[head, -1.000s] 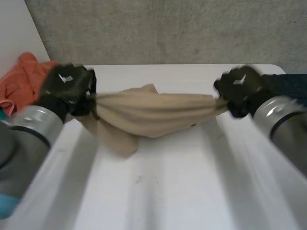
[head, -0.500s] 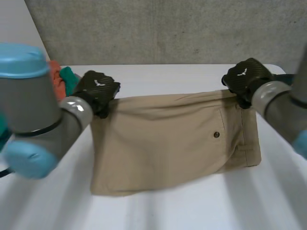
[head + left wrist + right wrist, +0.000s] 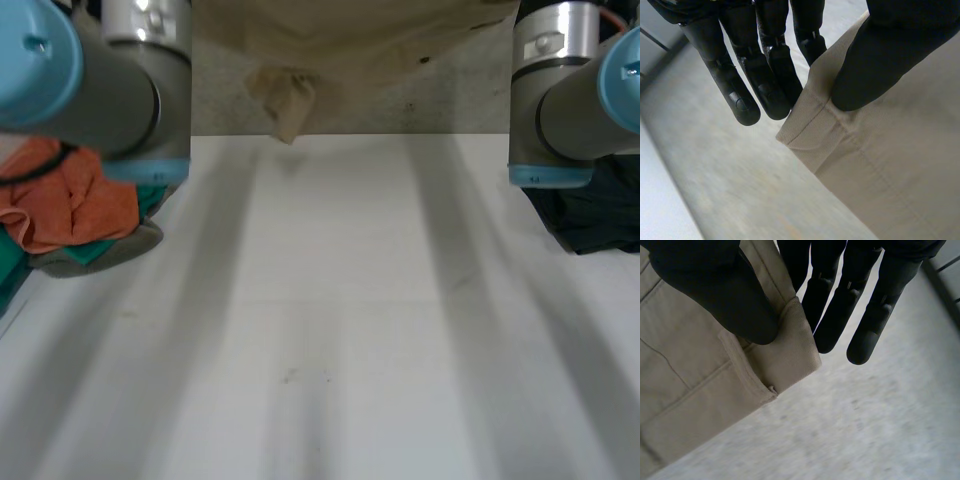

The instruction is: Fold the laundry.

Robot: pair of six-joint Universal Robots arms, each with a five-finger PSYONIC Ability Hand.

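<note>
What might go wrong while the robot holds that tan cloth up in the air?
1. The left hand and right hand each pinch the tan woven garment right at a corner hem, so it may slip out and drop.
2. A loose tan flap dangles below and may get folded in crooked.
3. Lowered off-centre, it might land on the orange towel pile or the black cloth.

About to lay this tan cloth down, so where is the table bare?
Bare: the middle of the table, between the laundry pile on the left and the dark cloth on the right. Crowded: both side edges.
</note>
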